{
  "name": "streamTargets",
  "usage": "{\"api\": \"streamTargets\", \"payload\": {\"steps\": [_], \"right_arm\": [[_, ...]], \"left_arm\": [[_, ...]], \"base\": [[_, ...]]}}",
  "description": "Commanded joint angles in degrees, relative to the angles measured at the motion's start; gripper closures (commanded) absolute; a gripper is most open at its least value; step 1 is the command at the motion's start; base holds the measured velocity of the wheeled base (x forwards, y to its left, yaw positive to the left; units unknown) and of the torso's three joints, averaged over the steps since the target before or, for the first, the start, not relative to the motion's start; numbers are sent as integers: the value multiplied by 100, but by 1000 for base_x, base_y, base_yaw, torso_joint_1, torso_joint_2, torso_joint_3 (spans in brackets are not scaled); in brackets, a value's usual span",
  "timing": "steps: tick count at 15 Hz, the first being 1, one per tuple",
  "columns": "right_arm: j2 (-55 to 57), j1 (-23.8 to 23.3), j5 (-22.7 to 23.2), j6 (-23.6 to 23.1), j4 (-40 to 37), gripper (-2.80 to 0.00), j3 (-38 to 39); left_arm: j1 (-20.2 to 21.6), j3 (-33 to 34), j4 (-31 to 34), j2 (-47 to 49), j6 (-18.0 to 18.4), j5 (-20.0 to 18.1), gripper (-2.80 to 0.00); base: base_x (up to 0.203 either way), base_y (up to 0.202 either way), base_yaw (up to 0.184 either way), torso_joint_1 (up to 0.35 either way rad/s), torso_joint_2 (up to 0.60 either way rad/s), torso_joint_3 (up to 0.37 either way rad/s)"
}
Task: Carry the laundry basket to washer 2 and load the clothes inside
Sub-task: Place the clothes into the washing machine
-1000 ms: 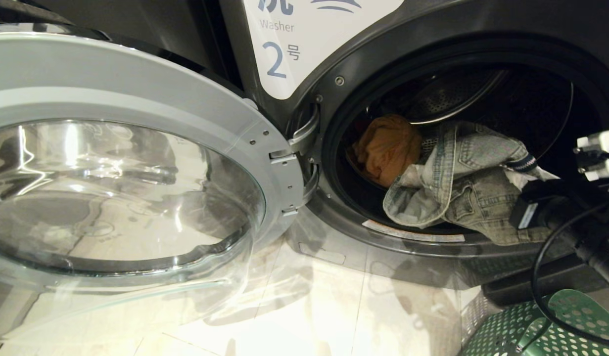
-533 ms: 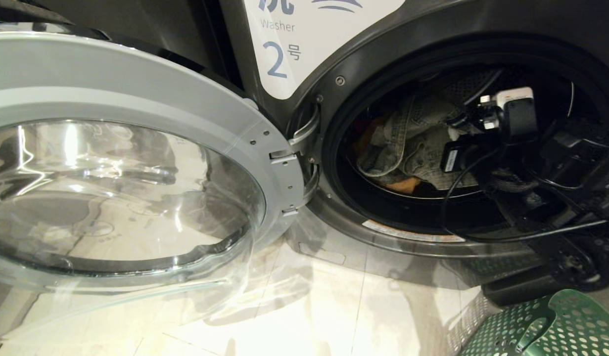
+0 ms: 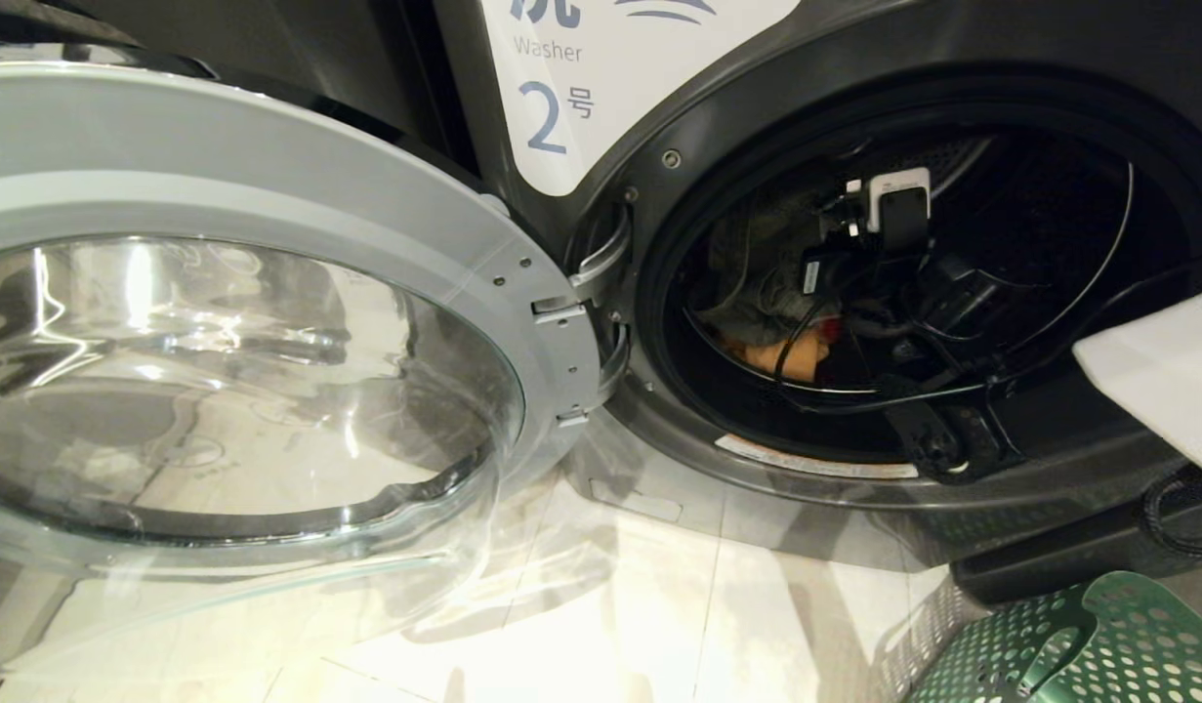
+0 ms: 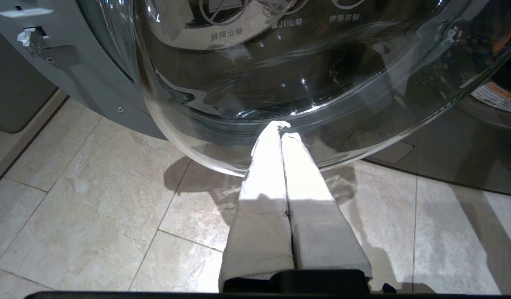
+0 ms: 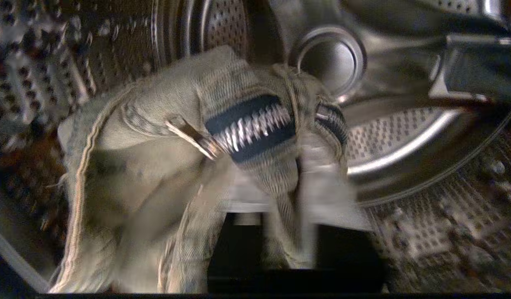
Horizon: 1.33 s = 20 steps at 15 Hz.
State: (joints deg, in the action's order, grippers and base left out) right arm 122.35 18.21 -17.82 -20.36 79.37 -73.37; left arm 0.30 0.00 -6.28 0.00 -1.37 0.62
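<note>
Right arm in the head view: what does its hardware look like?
The right arm is black, trailing loose black cables, with a white-topped block near the wrist and a white panel at the frame edge. The left end effector has two long pale grey tapered fingers.

place: laundromat / shared laundry room
machine: washer 2 [image 3: 854,59], dark grey front-loader, fills upper right of head view
label: white label [image 3: 601,78] top centre, printed "Washer", numeral 2, part of a logo; numbering suggests several machines
door: round glass door [image 3: 239,371] swung open, left half of frame
floor: beige stone tiles [image 3: 640,605], lower centre
basket: green perforated laundry basket [image 3: 1079,654], bottom right corner
</note>
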Motion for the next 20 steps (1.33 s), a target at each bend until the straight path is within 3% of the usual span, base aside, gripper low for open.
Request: {"api": "streamTargets", "payload": {"steps": [1, 6, 10, 19, 20], "right_arm": [[494, -62, -10, -27, 54, -280, -407], [792, -99, -283, -116, 26, -280, -608], [309, -95, -267, -56, 25, -280, -233], [-2475, 199, -180, 770, -401, -280, 3825], [-2628, 251, -179, 817, -431, 0, 4154]], "left_arm": [[5, 229, -5, 0, -4, -1, 0], [13, 229, -5, 0, -4, 1, 0], [5, 229, -5, 0, -4, -1, 0], [5, 229, -5, 0, -4, -1, 0], [5, 229, -5, 0, -4, 4, 0]], "base": [[0, 0, 0, 0, 0, 0], [0, 0, 0, 0, 0, 0], [0, 0, 0, 0, 0, 0], [0, 0, 0, 0, 0, 0], [0, 0, 0, 0, 0, 0]]}}
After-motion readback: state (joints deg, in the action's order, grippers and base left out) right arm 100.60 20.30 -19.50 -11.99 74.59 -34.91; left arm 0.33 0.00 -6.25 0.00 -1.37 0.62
